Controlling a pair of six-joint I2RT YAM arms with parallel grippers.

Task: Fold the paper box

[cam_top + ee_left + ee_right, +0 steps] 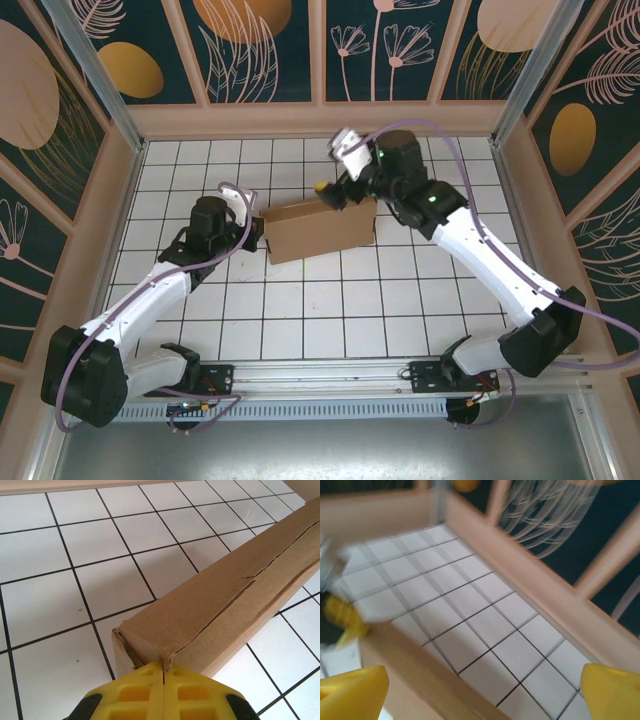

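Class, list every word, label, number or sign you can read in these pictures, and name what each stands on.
None: no readable text anywhere. The plain brown corrugated cardboard box is unprinted; the white tiled table and the dark flower-painted wall panels bear no lettering.

no text, label or number can be read anywhere, and the paper box (320, 228) looks unprinted, though the right wrist view is blurred.
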